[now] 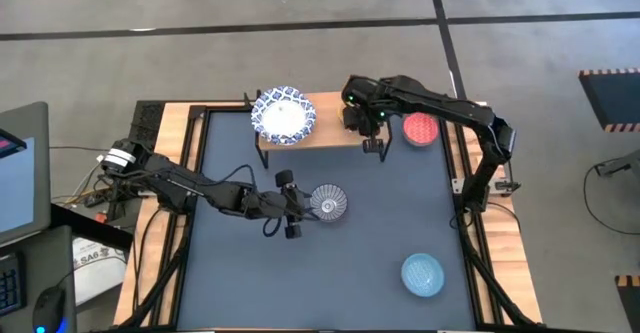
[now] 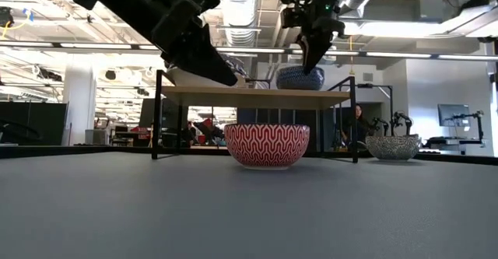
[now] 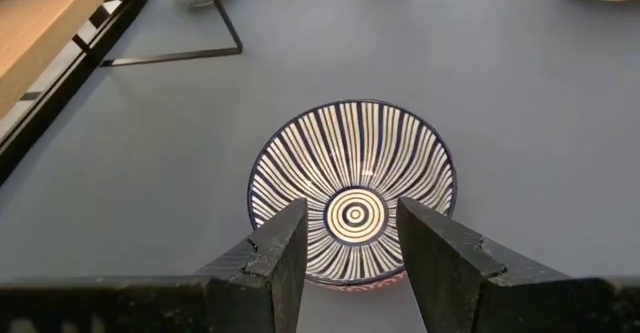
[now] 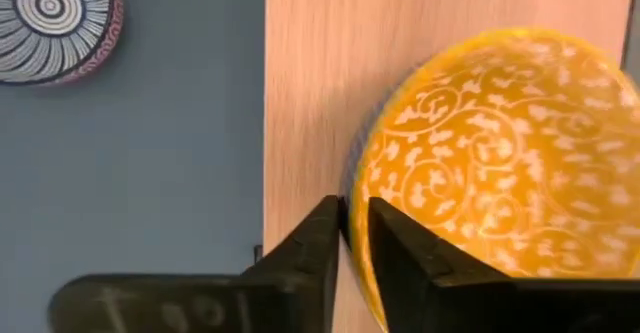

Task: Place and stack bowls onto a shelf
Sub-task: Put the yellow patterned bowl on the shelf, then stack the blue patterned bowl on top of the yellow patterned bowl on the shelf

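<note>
The shelf stands at the far side of the table. A stack of wide white, blue-rimmed bowls sits on its left end. My right gripper is over the shelf's right end, opening around the rim of the yellow-orange bowl, which the arm hides in the high view. My left gripper is open and hovers above the table just left of the red bowl with a striped inside; its fingers touch nothing. That bowl rests by its base on the table in front of the shelf. My right gripper is letting go of the yellow-orange bowl's rim, one finger inside the bowl and one outside. The fingers come from above, pointing down. The bowl stands upright with its base on the shelf board.
A grey-patterned bowl with a red inside stands on the table right of the shelf. A light blue bowl sits near the table's near right corner. Bare dark-blue tabletop lies on the near left.
</note>
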Available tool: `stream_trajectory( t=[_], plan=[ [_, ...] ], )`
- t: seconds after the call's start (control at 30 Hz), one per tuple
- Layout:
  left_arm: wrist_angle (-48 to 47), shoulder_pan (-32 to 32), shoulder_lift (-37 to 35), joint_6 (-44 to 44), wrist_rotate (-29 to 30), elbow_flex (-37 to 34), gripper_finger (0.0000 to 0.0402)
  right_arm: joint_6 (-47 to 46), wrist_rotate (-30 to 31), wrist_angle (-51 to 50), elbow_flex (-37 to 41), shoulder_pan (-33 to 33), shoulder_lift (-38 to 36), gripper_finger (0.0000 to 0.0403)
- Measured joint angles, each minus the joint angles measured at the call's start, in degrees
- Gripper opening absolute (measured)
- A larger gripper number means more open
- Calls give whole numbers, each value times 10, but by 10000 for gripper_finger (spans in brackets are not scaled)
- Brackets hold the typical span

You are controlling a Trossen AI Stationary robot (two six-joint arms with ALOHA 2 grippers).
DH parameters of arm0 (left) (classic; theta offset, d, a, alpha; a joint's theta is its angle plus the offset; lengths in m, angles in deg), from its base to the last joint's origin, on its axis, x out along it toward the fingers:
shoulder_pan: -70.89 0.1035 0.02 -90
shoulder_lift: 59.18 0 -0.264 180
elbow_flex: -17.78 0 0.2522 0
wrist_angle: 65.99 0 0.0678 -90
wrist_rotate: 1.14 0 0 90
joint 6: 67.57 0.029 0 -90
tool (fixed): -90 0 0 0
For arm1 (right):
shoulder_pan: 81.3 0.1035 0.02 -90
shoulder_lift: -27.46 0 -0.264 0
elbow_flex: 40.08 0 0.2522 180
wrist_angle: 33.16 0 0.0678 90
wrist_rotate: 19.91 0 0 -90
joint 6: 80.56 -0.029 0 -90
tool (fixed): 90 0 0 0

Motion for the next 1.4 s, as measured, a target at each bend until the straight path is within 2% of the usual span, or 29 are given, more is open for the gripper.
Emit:
stream_trajectory(
  t=[0.13, 0.3, 0.57, 0.67, 0.83, 1.0, 1.13, 1.23, 1.33, 1.4],
  plan=[
    [0, 8, 0, -4, 0, 0, 142, -16, 3, 7, 0, 0, -7, 138],
    [-2, 10, 0, -8, 1, 0, 142, -106, 53, 11, 0, 16, -21, 180],
    [-58, 10, 0, -60, 25, 0, 142, -249, 67, 40, 20, 100, -89, 178],
    [-91, 10, 0, -83, 30, 0, 142, -302, 71, 90, 72, 142, -137, 169],
    [-129, 8, 0, -117, 31, 0, 142, -381, 74, 253, 227, 228, -236, 158],
    [-141, 5, 0, -146, 28, 0, 142, -512, 78, 337, 343, 300, -280, 157],
    [-141, 5, 0, -172, 24, 0, 142, -615, 149, 348, 393, 343, -278, 157],
    [-136, 5, 0, -188, 24, 0, 142, -669, 200, 352, 416, 352, -252, 157],
    [-125, 5, 0, -213, 21, 0, 142, -715, 195, 372, 424, 337, -220, 157],
    [-120, 5, 0, -226, 13, 0, 142, -733, 159, 385, 424, 322, -195, 157]
  ],
)
